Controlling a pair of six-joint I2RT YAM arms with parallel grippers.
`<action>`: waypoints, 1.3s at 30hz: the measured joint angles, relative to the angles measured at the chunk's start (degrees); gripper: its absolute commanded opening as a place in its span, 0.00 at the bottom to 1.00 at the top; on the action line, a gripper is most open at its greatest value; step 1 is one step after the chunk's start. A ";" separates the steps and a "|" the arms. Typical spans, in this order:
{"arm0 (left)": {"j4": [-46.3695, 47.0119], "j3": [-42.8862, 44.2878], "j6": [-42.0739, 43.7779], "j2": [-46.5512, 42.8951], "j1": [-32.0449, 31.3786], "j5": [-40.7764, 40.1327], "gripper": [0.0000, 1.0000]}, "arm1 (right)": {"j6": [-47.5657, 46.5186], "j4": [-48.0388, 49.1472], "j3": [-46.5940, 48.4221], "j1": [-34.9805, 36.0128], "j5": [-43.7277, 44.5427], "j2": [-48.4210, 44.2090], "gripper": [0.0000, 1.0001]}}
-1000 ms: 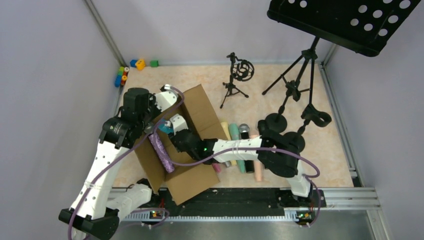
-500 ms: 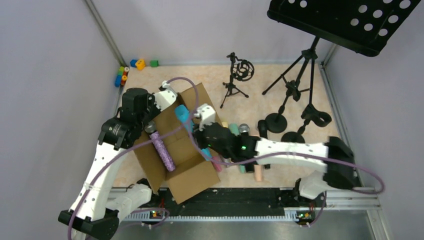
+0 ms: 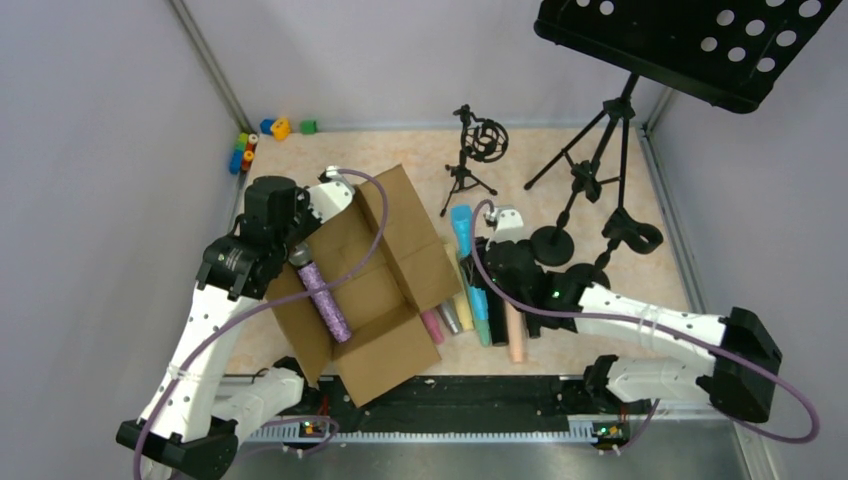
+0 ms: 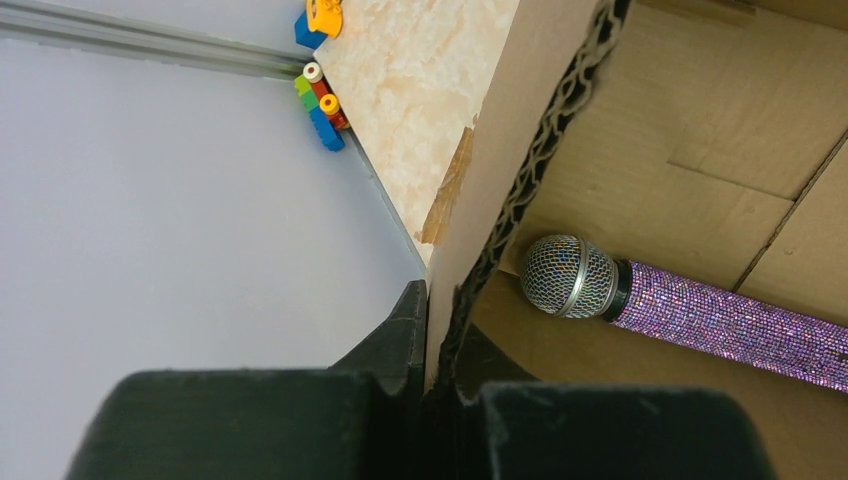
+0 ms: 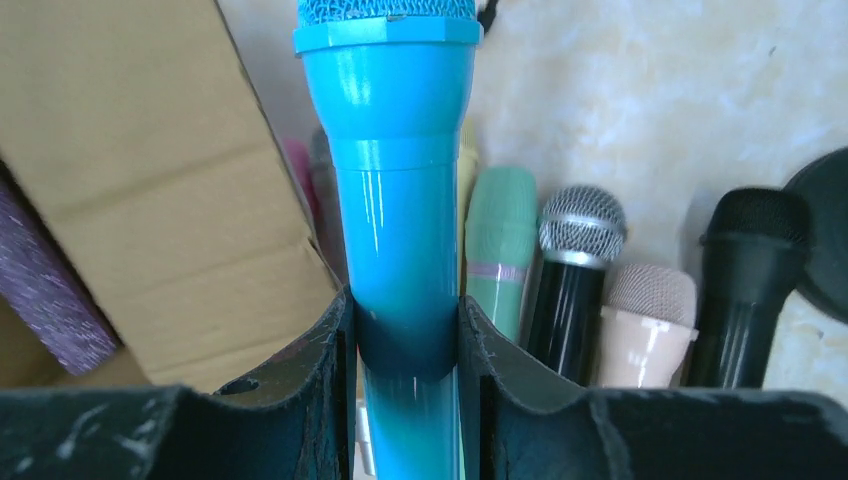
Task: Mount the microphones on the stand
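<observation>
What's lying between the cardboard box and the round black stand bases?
In the top view, a row of microphones lies between the cardboard box and the stand bases, with the right gripper holding a blue microphone over them.

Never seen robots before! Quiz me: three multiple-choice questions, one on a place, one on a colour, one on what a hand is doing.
1. The glittery purple microphone lies: A on the music stand; B inside the cardboard box; C among toy blocks.
2. The microphone in the right hand is: A blue; B yellow; C black.
3. The left hand is: A open in air; B shut on the box wall; C holding a microphone.
Answers: B, it rests on the box floor; A, a blue microphone sits in its grip; B, it pinches the cardboard edge.
</observation>
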 measured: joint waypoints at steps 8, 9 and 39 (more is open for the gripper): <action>-0.07 0.00 0.02 -0.02 0.00 -0.07 0.00 | 2.21 4.13 -0.74 -0.02 -5.90 10.99 0.00; -0.07 0.00 0.00 -0.02 0.00 -0.15 0.00 | 2.47 5.11 -0.74 -0.02 -6.75 12.35 0.00; -0.33 0.02 0.00 -0.02 0.00 -0.37 0.00 | -1.55 4.94 17.35 11.17 -3.76 9.60 0.61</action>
